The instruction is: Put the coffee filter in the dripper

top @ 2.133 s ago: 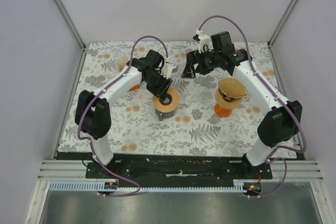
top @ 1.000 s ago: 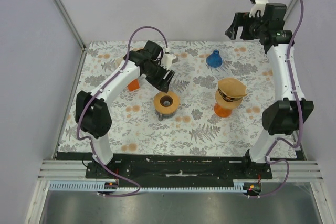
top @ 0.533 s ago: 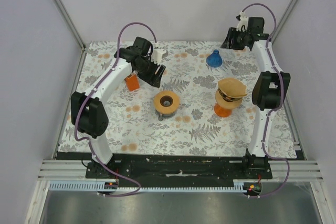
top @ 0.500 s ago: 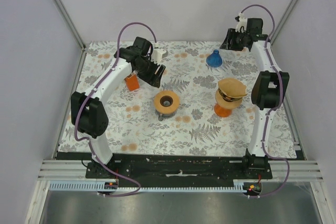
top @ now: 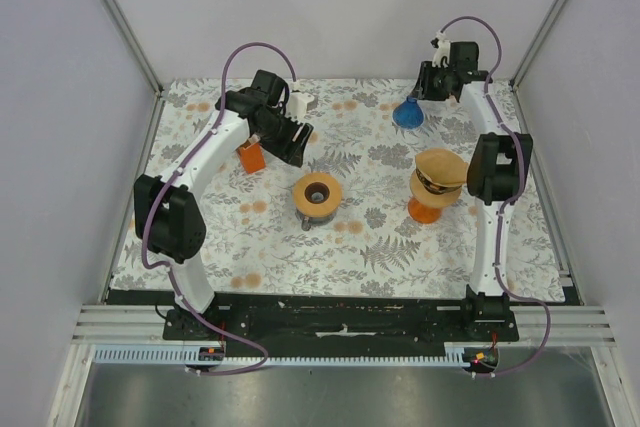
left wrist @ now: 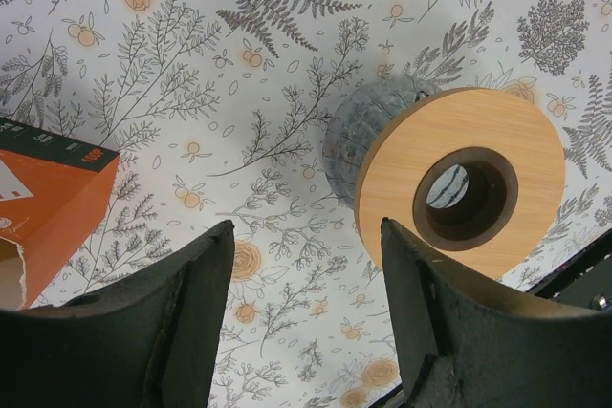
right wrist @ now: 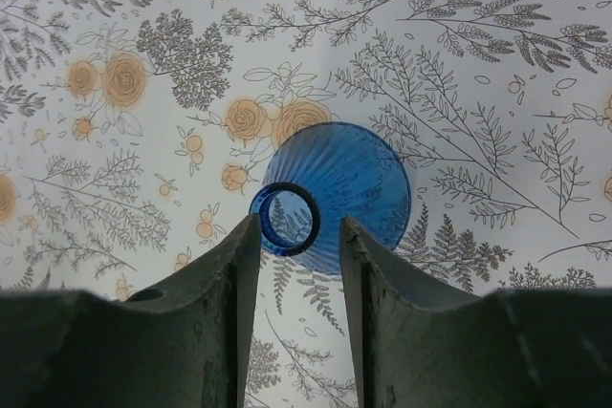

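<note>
Coffee filter (top: 441, 165), tan and ruffled, sits atop an orange stand (top: 424, 210) near the surface's right edge. The blue dripper (top: 407, 114) stands mouth-down by the far edge, just beside my right gripper (top: 428, 87).

Left wrist: my left gripper (left wrist: 306, 226) is spread wide, with the wood-collared glass carafe (left wrist: 459, 193) beyond its right finger.

Right wrist: my right gripper's fingers stand apart on either side of the dripper's narrow neck, not clamping it.

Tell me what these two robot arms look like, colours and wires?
The left arm and right arm have slim white links joined by chunky black joints, with a purple cable running along each. The left gripper and right gripper each end in two broad dark grey fingers.
</note>
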### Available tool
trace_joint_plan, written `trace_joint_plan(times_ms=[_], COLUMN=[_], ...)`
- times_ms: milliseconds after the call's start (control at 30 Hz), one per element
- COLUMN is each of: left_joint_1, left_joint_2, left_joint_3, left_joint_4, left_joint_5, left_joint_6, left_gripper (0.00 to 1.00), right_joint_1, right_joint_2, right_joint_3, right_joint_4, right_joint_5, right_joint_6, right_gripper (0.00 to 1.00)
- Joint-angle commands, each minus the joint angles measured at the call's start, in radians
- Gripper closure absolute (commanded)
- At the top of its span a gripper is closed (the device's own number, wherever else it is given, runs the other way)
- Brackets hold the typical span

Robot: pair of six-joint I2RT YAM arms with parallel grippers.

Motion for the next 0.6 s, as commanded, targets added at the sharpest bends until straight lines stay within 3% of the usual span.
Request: trace_joint_plan(times_ms=[0,367,567], left_joint_1=[0.005,0.011,0.017], left_joint_2=[-0.007,-0.001,-0.001], left_joint_3=[0.026,0.039,0.046], left_joint_4=[-0.008,-0.013,-0.022], left_joint_5=[0.002,0.000,0.000], left_joint_6=[0.032,0.034,0.037], left_gripper=[0.32,0.32,0.32], right_joint_1=[0.007,0.069,0.085], right_joint_2=[0.025,0.066,0.087], right_joint_3=[0.068,0.163,0.202], right_joint_4=[0.015,-0.080,-0.105], right_joint_5=[0.100,0.183,0.247], right_joint_6=[0.009,-0.046,-0.051], right_gripper=[0.56,0.62,0.59])
